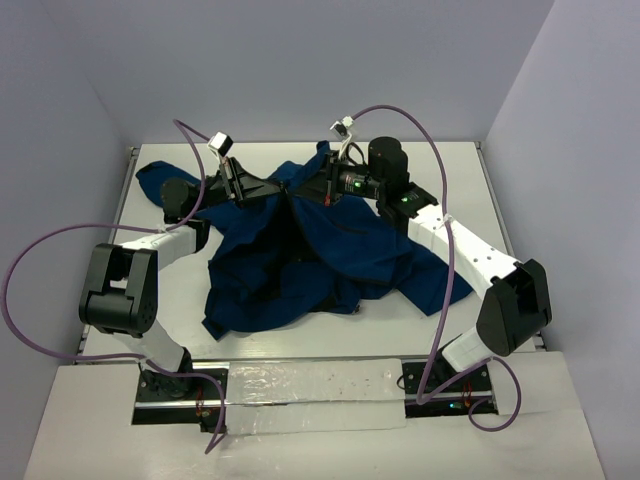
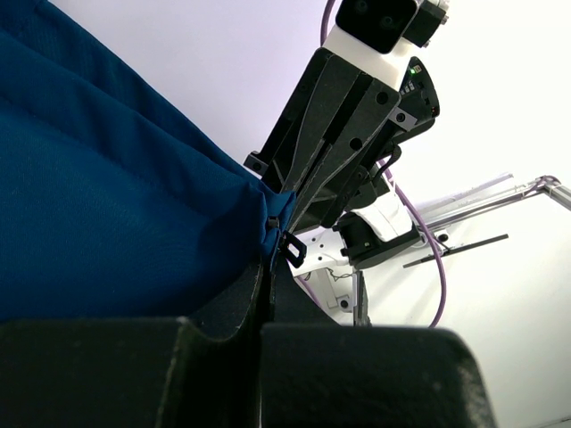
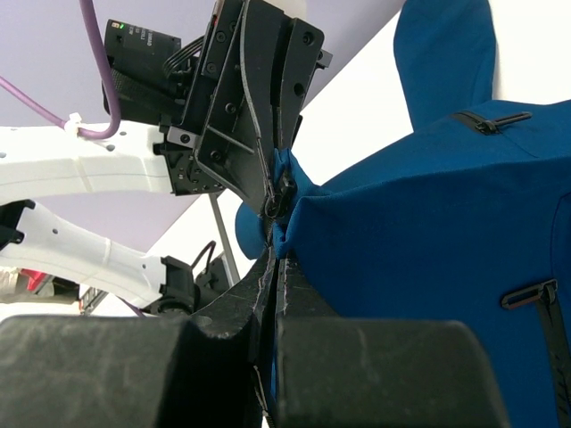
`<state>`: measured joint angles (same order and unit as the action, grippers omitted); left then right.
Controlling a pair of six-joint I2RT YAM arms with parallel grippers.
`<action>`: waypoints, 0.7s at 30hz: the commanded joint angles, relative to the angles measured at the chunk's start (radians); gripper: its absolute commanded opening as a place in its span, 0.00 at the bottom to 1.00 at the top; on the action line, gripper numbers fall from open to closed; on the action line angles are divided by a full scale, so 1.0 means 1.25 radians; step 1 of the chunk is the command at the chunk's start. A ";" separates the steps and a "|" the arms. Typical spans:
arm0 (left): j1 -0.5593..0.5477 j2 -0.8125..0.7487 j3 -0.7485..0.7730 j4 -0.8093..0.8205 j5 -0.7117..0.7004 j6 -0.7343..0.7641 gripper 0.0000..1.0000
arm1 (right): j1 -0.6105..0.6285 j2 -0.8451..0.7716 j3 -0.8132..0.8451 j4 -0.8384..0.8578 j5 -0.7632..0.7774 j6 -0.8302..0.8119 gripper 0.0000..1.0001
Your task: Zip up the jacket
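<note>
The navy-blue jacket (image 1: pixel 340 250) lies crumpled on the white table (image 1: pixel 450 165), with its black lining showing in the middle. My left gripper (image 1: pixel 278 187) and right gripper (image 1: pixel 318 188) meet tip to tip over its far edge. In the left wrist view my left gripper (image 2: pixel 272 254) is shut on the jacket's (image 2: pixel 107 223) front edge, next to a small black zip pull (image 2: pixel 293 249). In the right wrist view my right gripper (image 3: pixel 278 236) is shut on the facing edge of the jacket (image 3: pixel 446 232), and the left gripper's fingers (image 3: pixel 259 116) are directly opposite.
One sleeve (image 1: pixel 160 175) lies spread toward the far left corner, another (image 1: pixel 445 285) toward the right. Purple cables (image 1: pixel 40 260) loop beside both arms. Grey walls enclose the table on three sides. Pocket zips (image 3: pixel 486 122) show on the jacket's front.
</note>
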<state>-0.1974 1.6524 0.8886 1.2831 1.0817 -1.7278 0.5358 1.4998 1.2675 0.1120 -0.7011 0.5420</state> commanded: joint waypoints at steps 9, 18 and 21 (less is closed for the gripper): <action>-0.008 -0.036 0.030 0.166 0.011 -0.009 0.00 | 0.003 0.010 0.039 0.073 -0.027 0.018 0.00; -0.008 -0.039 0.023 0.169 0.012 -0.011 0.00 | 0.001 0.019 0.046 0.084 -0.028 0.025 0.00; -0.008 -0.039 0.023 0.170 0.013 -0.012 0.00 | 0.001 0.017 0.047 0.088 -0.027 0.027 0.00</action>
<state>-0.1974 1.6524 0.8886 1.2831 1.0821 -1.7429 0.5358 1.5255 1.2755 0.1442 -0.7110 0.5642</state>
